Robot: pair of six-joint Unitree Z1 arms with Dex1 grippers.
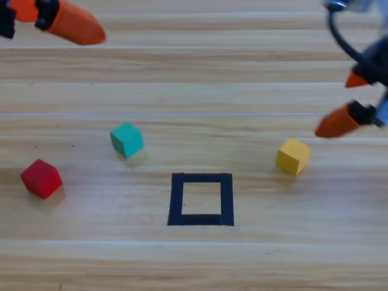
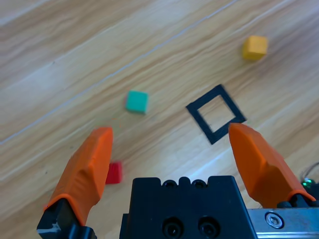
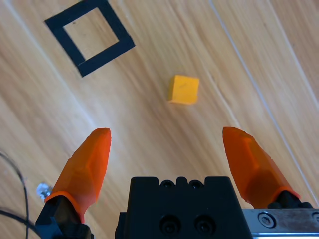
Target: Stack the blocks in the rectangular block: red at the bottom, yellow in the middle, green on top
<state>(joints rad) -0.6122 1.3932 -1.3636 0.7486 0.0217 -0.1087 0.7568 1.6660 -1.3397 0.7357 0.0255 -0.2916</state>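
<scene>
The red cube [image 1: 41, 178] rests at the left of the table, and the teal-green cube [image 1: 127, 139] lies up and to its right. Over on the right is the yellow cube [image 1: 293, 156]. Between them, nearer the front, the black tape rectangle [image 1: 201, 179] holds nothing. My left gripper [image 1: 66, 21] hangs at the top left corner, high and far from every cube. In its wrist view my left gripper [image 2: 169, 130] is open above the red cube [image 2: 113, 173] and green cube [image 2: 136, 101]. My right gripper [image 1: 342, 103] is open at the right edge, just up and right of the yellow cube [image 3: 184, 89].
Plain wooden planks surround the cubes. The right wrist view shows the tape rectangle [image 3: 108, 59] beyond the yellow cube, and a thin black cable [image 3: 15, 169] at its left edge. The left wrist view shows the rectangle [image 2: 200, 124] and the yellow cube [image 2: 254, 48] farther off.
</scene>
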